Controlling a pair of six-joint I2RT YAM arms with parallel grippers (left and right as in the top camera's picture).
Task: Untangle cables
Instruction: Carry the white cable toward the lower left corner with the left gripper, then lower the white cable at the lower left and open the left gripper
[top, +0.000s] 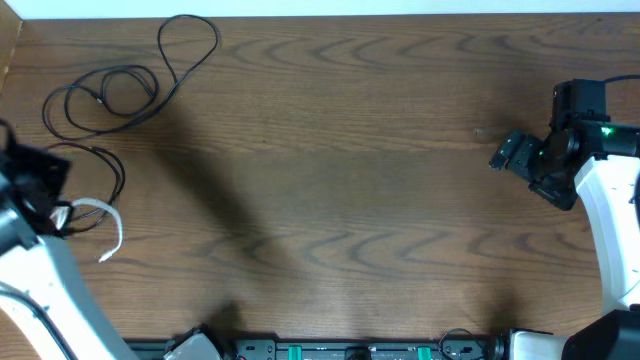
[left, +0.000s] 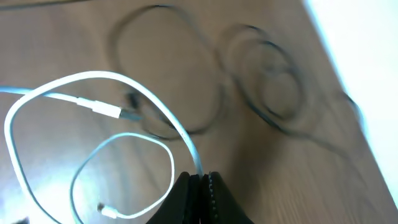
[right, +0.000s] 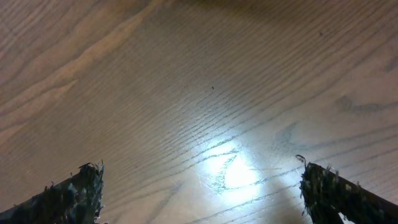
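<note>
On the left side of the table (top: 350, 180), the left gripper (left: 200, 186) had its two fingers pressed together on the white cable (left: 93, 106). That cable made two loose loops in front of the fingers, and a small plug showed on it. Black cables (top: 105, 100) lay in loops near the far left corner, close to the white one. They looked blurry from the left wrist. Far off on the right side, the right gripper (right: 199, 186) hung over bare wood with its fingers wide apart, holding nothing.
</note>
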